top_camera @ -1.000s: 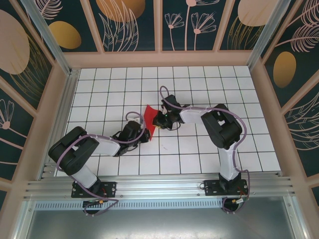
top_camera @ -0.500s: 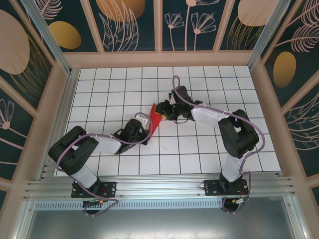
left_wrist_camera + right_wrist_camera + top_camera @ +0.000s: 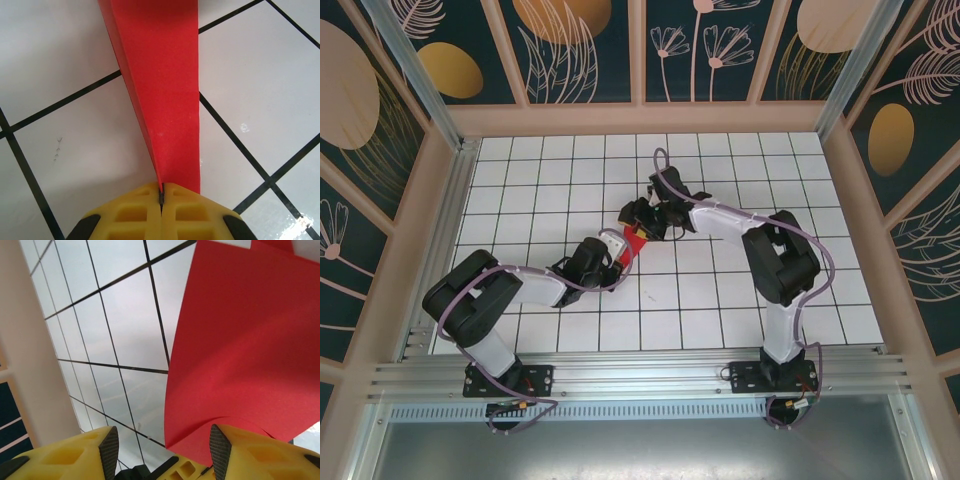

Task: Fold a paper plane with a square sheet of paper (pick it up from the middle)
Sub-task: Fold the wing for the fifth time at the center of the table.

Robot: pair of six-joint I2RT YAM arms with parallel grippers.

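Observation:
The red sheet of paper (image 3: 636, 246) is folded and stands up from the white tiles between my two grippers. My left gripper (image 3: 617, 250) is shut on its lower end. In the left wrist view the yellow fingertips (image 3: 161, 192) meet on the crease, and the red paper (image 3: 165, 75) widens away from them. My right gripper (image 3: 638, 218) sits at the sheet's far end. In the right wrist view its jaws (image 3: 164, 450) stand wide apart. The curved red paper (image 3: 240, 340) lies loose between them, resting by the right finger (image 3: 220, 447).
The floor is a white tiled grid (image 3: 720, 290) with black lines, walled by a peach frame (image 3: 650, 118) and patterned panels. The arms' bases stand on the metal rail (image 3: 640, 380) at the near edge.
My right gripper has opened and let go of the red paper, shifting a little farther back. The left gripper has stayed shut on the sheet, which now shows narrower from above.

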